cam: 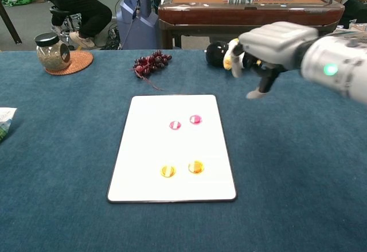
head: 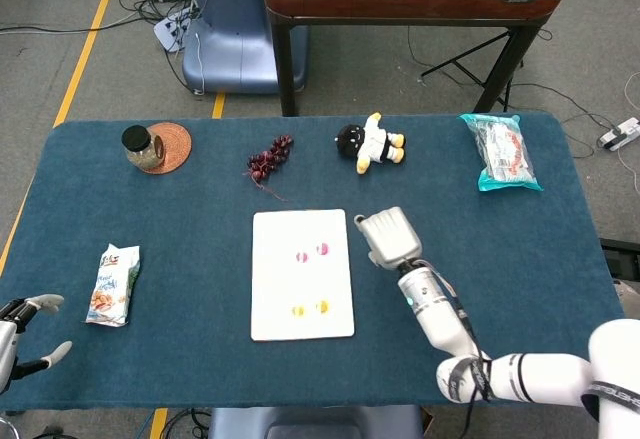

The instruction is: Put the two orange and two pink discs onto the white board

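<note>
The white board [head: 275,279] [cam: 143,148] lies flat in the middle of the blue table. On it sit two pink discs [head: 302,256] [head: 322,249] [cam: 175,125] [cam: 195,119] and, nearer me, two orange discs [head: 297,310] [head: 321,306] [cam: 167,171] [cam: 196,167]. My right hand [head: 388,237] [cam: 275,45] hovers to the right of the board, off its edge, fingers pointing forward and apart with nothing in them. My left hand [head: 25,327] shows at the table's near left corner, fingers spread, empty.
A jar on a woven coaster [head: 146,147] stands at the back left, with grapes [head: 270,156] and a plush toy [head: 370,143] behind the board. A snack bag [head: 115,284] lies at the left and a packet [head: 503,151] at the back right.
</note>
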